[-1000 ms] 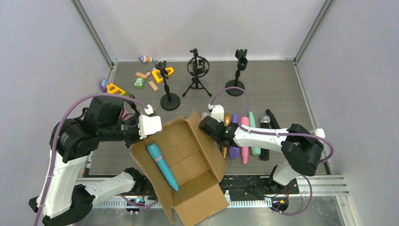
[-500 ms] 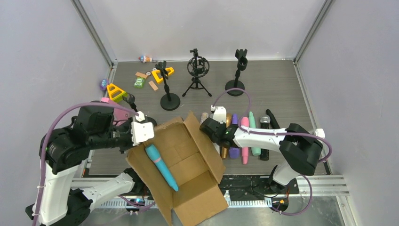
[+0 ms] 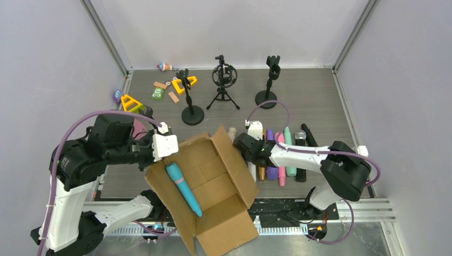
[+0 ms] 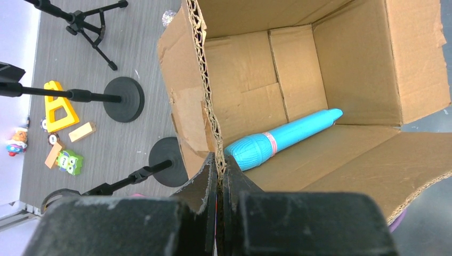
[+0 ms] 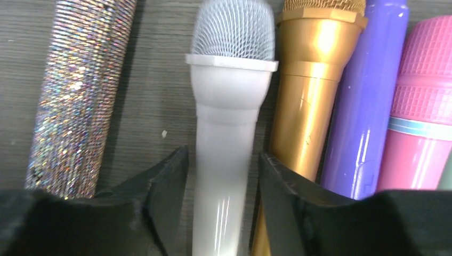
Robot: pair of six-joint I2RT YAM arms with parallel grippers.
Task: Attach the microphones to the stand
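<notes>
A cyan microphone (image 3: 184,189) (image 4: 282,138) lies inside an open cardboard box (image 3: 213,178). My left gripper (image 3: 158,156) (image 4: 219,170) is shut on the box's left wall (image 4: 212,117). Right of the box, several microphones lie side by side: silver-glitter (image 5: 80,90), white (image 5: 229,80), gold (image 5: 309,90), purple (image 5: 362,96) and pink (image 5: 421,106). My right gripper (image 3: 250,159) (image 5: 224,160) is open. Its fingers straddle the white microphone's handle with a small gap on each side. Three black stands (image 3: 189,96) (image 3: 223,80) (image 3: 270,80) are at the back, holding nothing.
A mint green microphone (image 3: 289,152) and a black one (image 3: 301,154) end the row on the right. Small toys and wooden blocks (image 3: 160,90) and a yellow triangle (image 3: 129,101) lie at the back left. The box covers the table's near middle.
My right gripper has shifted a little to the right along the row and its jaws have widened around the white microphone. The left arm has moved only slightly, with the box still held.
</notes>
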